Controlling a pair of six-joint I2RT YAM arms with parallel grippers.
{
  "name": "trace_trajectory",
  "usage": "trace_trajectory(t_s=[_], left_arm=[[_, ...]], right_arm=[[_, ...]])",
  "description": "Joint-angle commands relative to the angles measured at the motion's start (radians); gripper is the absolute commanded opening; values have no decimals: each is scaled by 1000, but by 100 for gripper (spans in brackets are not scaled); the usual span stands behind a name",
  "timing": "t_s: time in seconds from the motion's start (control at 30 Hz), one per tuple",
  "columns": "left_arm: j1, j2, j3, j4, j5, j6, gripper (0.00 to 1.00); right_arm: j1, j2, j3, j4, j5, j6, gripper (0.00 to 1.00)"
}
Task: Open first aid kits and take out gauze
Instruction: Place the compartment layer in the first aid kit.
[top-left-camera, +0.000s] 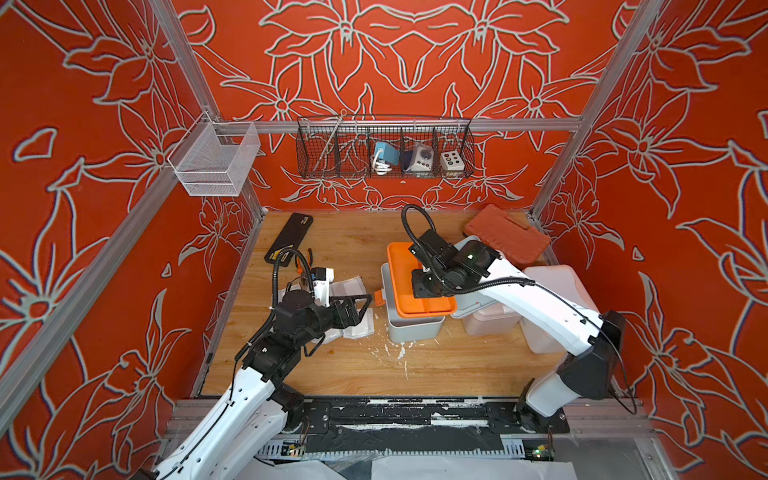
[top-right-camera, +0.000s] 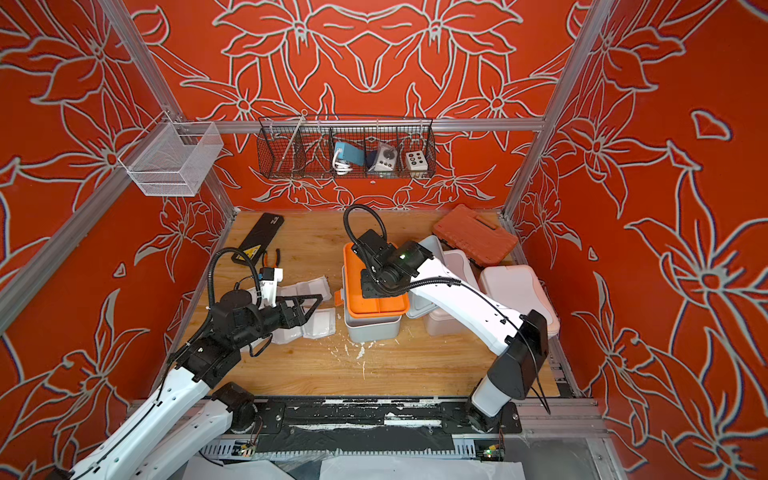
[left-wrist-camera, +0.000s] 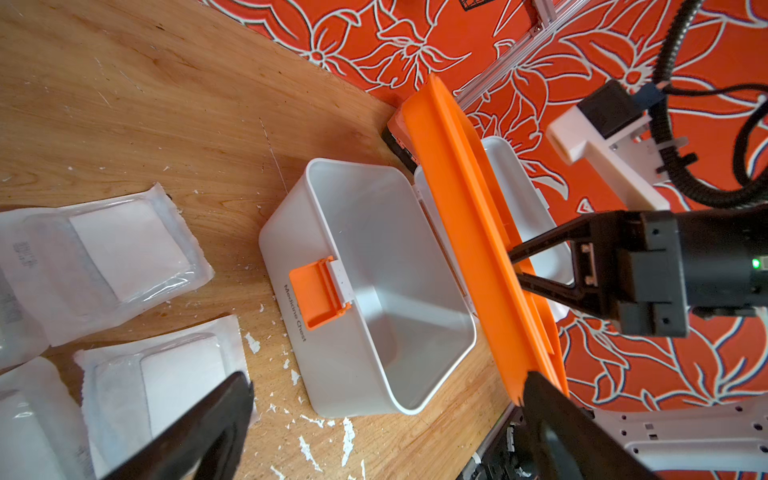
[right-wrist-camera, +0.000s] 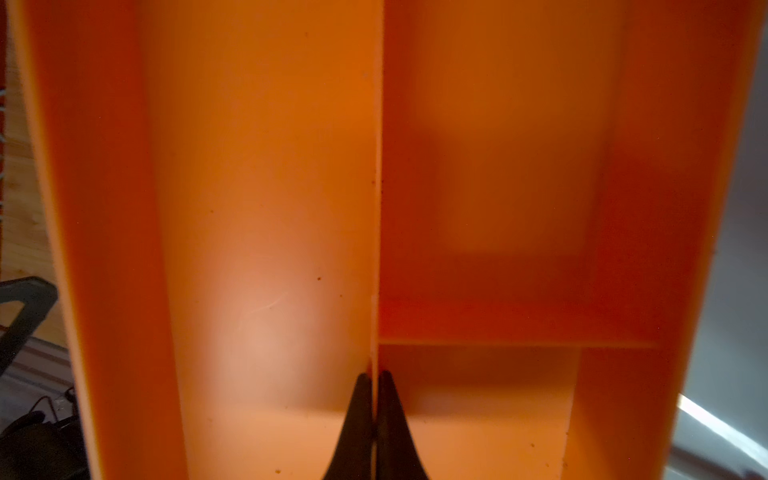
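The blue-grey first aid kit stands open mid-table, its orange latch hanging at the front and its inside bare. My right gripper is shut on the divider of the kit's orange tray, holding it just above the box. Gauze packets lie flat on the wood left of the kit. My left gripper hovers open over them, holding nothing. Right of the kit, a peach-trimmed kit and a pale pink kit sit under my right arm.
An orange-red tool case leans in the back right corner. A black case and pliers lie at the back left. White flakes litter the wood in front of the kit. Wire baskets hang on the walls.
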Motion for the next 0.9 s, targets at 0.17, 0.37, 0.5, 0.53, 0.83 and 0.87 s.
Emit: trace_trajectory(t_s=[0.17, 0.37, 0.5, 0.53, 0.83, 0.87], left_arm=[[0, -30, -18, 14, -4, 14, 98], [2, -45, -15, 0, -12, 24, 98], [1, -56, -18, -9, -22, 27, 98], [0, -58, -18, -9, -21, 26, 98], [1, -59, -22, -8, -28, 27, 98], [1, -59, -21, -9, -28, 28, 98]], right_arm=[[61, 169, 183, -166, 142, 84, 0], [74, 224, 199, -156, 131, 85, 0], [74, 247, 196, -152, 134, 78, 0], [74, 252, 196, -150, 132, 77, 0], [74, 280, 184, -163, 134, 76, 0], [74, 280, 180, -163, 136, 77, 0]])
